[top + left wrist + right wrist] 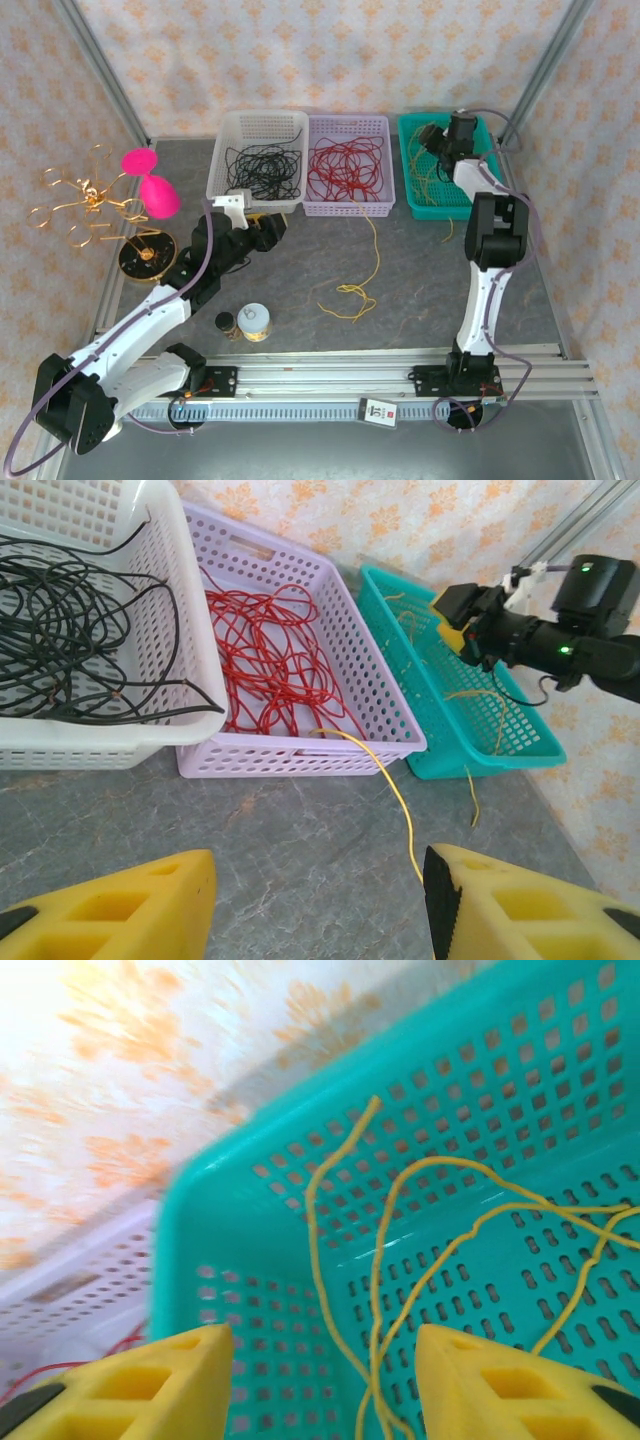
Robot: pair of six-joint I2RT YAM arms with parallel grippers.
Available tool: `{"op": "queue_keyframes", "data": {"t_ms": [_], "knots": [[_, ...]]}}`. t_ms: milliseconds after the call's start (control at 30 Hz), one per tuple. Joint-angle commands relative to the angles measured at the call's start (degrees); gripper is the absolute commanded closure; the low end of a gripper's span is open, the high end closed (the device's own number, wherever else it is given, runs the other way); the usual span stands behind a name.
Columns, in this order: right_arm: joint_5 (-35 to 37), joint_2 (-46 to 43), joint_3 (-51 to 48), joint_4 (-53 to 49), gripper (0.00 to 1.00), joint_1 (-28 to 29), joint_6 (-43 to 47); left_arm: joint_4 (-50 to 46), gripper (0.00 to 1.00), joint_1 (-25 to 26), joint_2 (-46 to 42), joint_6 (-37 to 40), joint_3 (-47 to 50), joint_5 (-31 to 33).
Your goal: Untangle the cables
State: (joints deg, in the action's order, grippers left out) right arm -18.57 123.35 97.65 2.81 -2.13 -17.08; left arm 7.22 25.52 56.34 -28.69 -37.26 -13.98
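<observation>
A loose yellow cable (pixel 352 295) lies looped on the grey table, and one strand (pixel 395 795) climbs to the front wall of the lilac basket (pixel 378 208). My left gripper (pixel 320 910) hovers open over bare table near the white basket, with that strand passing just beside its right finger (pixel 520 910). More yellow cables (pixel 400 1260) lie in the teal basket (pixel 230 1220). My right gripper (pixel 320 1385) is open above them, nothing clamped. Black cables (pixel 258 165) fill the white basket (pixel 222 160) and red cables (pixel 345 165) the lilac one.
A gold looped-wire ornament (pixel 85 200), a pink piece (pixel 152 182) and a round black base (pixel 146 256) stand at the left. A small jar (pixel 254 322) and a dark little bottle (pixel 226 325) sit near the front rail (pixel 400 365).
</observation>
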Motion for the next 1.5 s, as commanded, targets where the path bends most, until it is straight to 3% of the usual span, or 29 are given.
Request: {"op": "queue_keyframes", "data": {"t_ms": [0, 133, 267, 367, 500, 667, 867, 933, 1033, 1133, 1233, 1467], "knots": [[0.82, -13.54, -6.39, 4.03, 0.49, 1.48, 1.19, 2.36, 0.43, 0.47, -1.42, -0.59, 1.26, -1.93], [1.68, -26.1, -20.75, 4.12, 0.51, 4.91, 2.42, 1.59, 0.46, 0.52, -2.49, -0.73, 2.99, -2.41], [5.43, -40.58, -36.98, 0.5, 0.51, 12.84, 5.74, 1.83, 0.49, 0.8, -3.16, -1.35, 5.46, -3.7], [6.58, -47.94, -47.92, -1.67, 0.51, 19.21, 3.21, 3.36, 0.5, 1.12, -3.34, -2.32, 7.73, -4.84], [6.98, -51.37, -59.48, -1.41, 0.47, 26.02, 0.49, 4.54, 0.5, 1.21, -2.99, -2.58, 9.06, -5.86], [1.51, -49.39, -67.97, 7.18, 0.42, 27.18, -3.0, 5.48, 0.51, 1.46, -3.06, -2.95, 9.08, -6.81], [-3.05, -41.5, -68.32, 15.8, 0.47, 27.18, -4.49, 5.34, 0.51, 1.9, -3.57, -3.22, 9.54, -6.68], [-3.2, -39.59, -68.32, 17.72, 0.55, 27.26, -4.96, 5.46, 0.51, 2.19, -3.84, -3.22, 9.57, -6.66], [-1.19, -39.45, -68.12, 17.69, 0.77, 27.27, -5.22, 5.61, 0.51, 2.51, -4.13, -2.49, 9.33, -7.48], [-0.1, -45.64, -65.13, 11.86, 0.92, 27.81, -3.3, 5.65, 0.56, 3.25, -3.91, -0.72, 8.58, -9.67], [0.57, -53.95, -60.5, 3.89, 1.0, 28.67, -0.43, 6.65, 0.62, 4.31, -3.14, 1.57, 8.0, -12.71], [-8.79, -66.42, -51.17, -7.99, 1.0, 29.24, 0.98, 15.85, 0.6, 7.82, 1.05, 5.14, 6.23, -23.97]]}}
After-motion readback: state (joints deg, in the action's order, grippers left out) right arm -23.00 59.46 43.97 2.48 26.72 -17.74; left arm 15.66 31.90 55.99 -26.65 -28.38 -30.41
